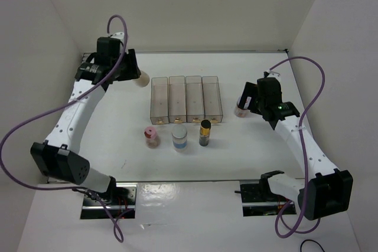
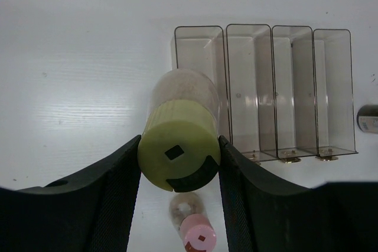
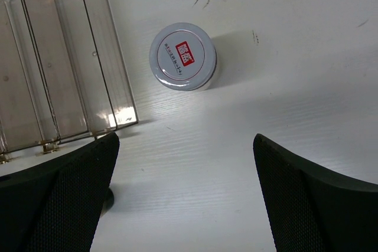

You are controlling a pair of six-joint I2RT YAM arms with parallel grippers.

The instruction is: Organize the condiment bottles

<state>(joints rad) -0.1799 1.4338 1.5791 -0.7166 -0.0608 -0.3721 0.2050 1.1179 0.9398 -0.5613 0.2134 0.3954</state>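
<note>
My left gripper [image 1: 133, 74] [image 2: 180, 143] is shut on the cream bottle [image 1: 141, 78] at its yellow-green cap [image 2: 179, 156], holding it off the table beside the far end of the leftmost bin. The pink-capped bottle [image 1: 152, 137] [image 2: 195, 229], the wider clear bottle with a blue label [image 1: 179, 138] and the dark bottle with a gold cap [image 1: 205, 132] stand in a row in front of the bins. My right gripper [image 1: 245, 103] [image 3: 186, 138] is open and empty, just above the white bottle with a purplish lid [image 1: 240, 111] [image 3: 182, 56], not touching it.
Four clear rectangular bins [image 1: 186, 100] [image 2: 260, 87] [image 3: 59, 57] stand side by side at the table's middle, all empty. White walls close in the table on the left, back and right.
</note>
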